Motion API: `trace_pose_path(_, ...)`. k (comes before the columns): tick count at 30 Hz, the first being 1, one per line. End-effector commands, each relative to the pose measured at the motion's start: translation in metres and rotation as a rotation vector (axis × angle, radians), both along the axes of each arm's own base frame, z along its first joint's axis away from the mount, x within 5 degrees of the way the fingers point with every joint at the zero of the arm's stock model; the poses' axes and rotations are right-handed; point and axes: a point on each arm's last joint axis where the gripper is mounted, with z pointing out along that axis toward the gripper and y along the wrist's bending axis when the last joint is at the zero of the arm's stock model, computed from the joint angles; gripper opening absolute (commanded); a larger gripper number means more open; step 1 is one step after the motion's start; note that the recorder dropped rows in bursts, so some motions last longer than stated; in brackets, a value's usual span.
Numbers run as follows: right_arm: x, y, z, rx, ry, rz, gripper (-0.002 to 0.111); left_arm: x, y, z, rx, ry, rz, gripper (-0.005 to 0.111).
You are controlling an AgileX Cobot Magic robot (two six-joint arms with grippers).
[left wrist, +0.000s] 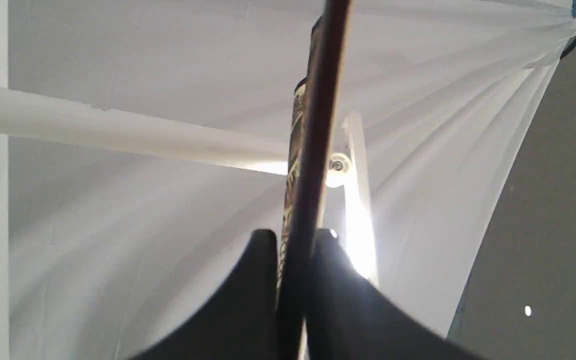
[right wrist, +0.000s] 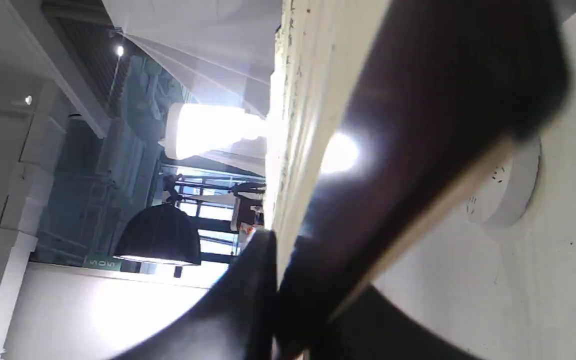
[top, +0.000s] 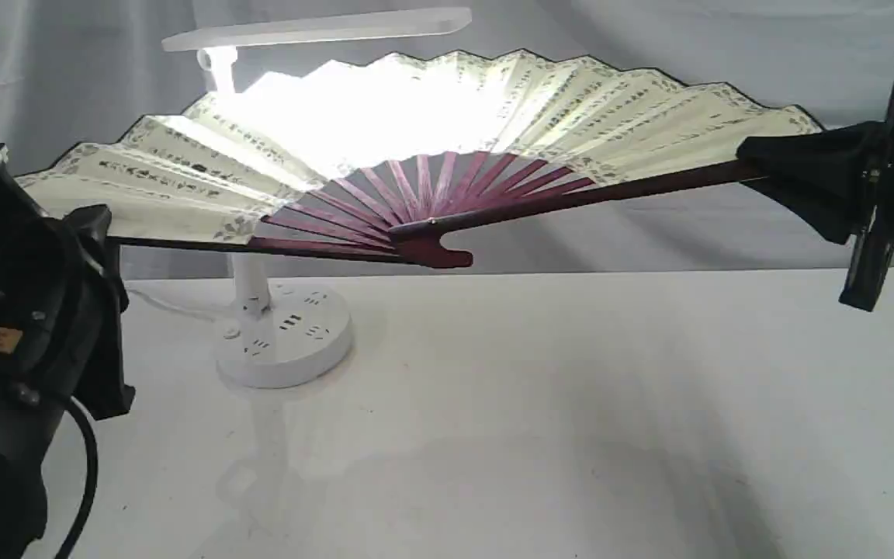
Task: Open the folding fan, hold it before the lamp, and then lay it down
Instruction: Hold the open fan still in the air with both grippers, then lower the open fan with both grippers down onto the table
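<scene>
The folding fan [top: 571, 109] is spread wide open and held up in the air above the table, in front of the lit lamp [top: 284, 341]. Its maroon ribs meet at the pivot [top: 435, 252]. My left gripper [top: 102, 233] is shut on the fan's left guard, seen edge-on as a dark strip [left wrist: 313, 150] between the black fingers [left wrist: 248, 280]. My right gripper [top: 781, 167] is shut on the right guard [right wrist: 418, 150]. The lamp's head [top: 315, 31] glows through the paper; its stem [left wrist: 118, 135] and base [right wrist: 508, 190] show in the wrist views.
The white table [top: 571, 427] lies below the fan. A grey cloth backdrop [top: 726, 46] hangs behind. The lamp's white cable [top: 168, 303] runs off to the left behind its base.
</scene>
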Motion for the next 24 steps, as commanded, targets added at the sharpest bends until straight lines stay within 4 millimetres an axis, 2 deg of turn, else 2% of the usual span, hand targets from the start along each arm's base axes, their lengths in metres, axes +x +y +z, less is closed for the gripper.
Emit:
trace_pose_path(1,0.001,-0.006,-0.005,-0.083,0.011,-0.042,0.0,-0.01,0.013,0.003,-0.096,-0.042,0.127,0.0)
trace_pose_path(6,-0.002,-0.005,-0.012,-0.092,0.041,-0.049,0.0,-0.016,0.009,-0.006,-0.107,0.009,0.119,0.0)
trace_pose_path(14,-0.015,0.0,-0.041,-0.095,0.127,-0.064,0.0,-0.02,0.005,-0.019,-0.092,0.106,0.05,0.0)
trace_pose_path(24,-0.023,0.002,-0.052,-0.114,0.161,-0.051,0.0,-0.019,0.002,-0.022,-0.022,0.145,0.014,0.0)
